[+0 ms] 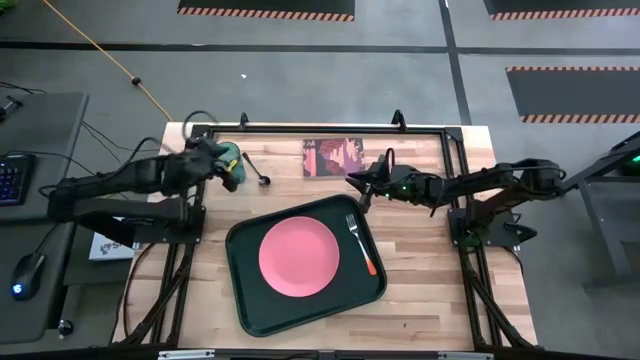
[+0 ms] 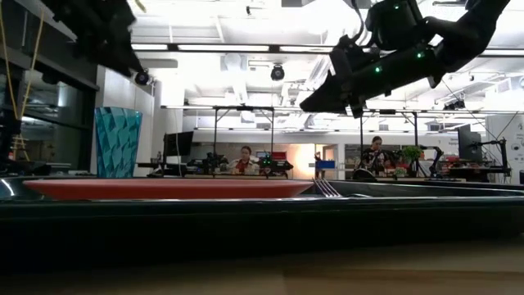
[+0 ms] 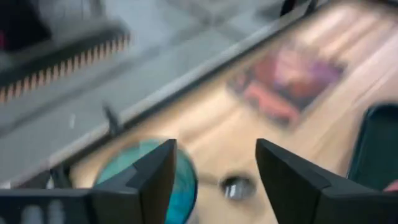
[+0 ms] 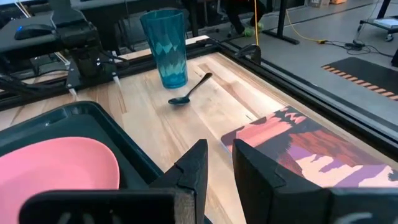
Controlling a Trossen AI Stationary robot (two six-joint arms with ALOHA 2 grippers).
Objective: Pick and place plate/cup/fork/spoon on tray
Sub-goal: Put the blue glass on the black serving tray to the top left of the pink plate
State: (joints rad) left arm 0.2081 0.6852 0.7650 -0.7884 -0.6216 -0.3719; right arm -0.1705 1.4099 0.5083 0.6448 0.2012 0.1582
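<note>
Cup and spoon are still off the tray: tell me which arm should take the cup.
Left, probably. The left gripper is open and right over the cup, near the spoon. The right gripper is across the table by the tray, beside the picture.
</note>
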